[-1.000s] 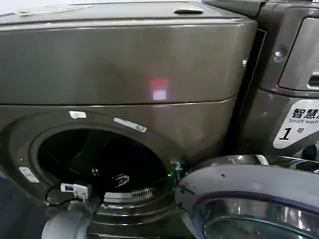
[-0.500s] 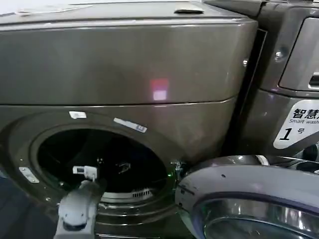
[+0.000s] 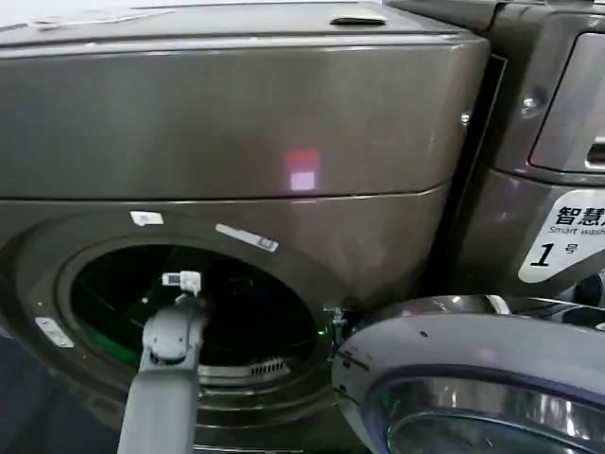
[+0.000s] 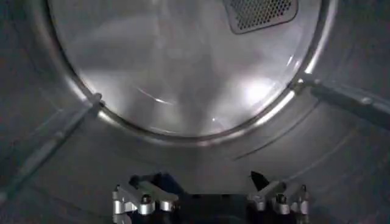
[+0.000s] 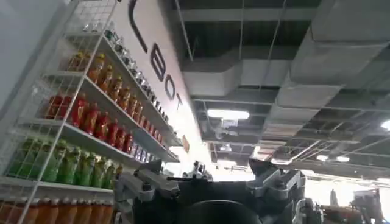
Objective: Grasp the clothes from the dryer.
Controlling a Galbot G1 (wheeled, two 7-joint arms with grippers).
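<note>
While dryer (image 3: pixel 236 142) mouth faces robot, left claw (image 4: pixel 210 198) inside drum, spread, ungripping.

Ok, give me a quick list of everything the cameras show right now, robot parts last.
dryer: one, bronze-brown, fills the head view; drum mouth open, lower left.
drum interior: one, grey metal, seen from the left wrist view; perforated vent on the back wall, ribs along the sides.
clothes: no clear sight of them; a dark patch sits between the left fingers, too hidden to call.
dryer door: one, silver-grey with glass, swung open at lower right.
second machine: one, grey, to the right, with a white "1" sticker.
shelves of bottles: several rows, red, orange and green, in the right wrist view.
ceiling lights: a few, white, overhead.
left gripper: reaching into the drum, fingers apart.
right gripper: pointing up toward the ceiling, fingers apart.
</note>
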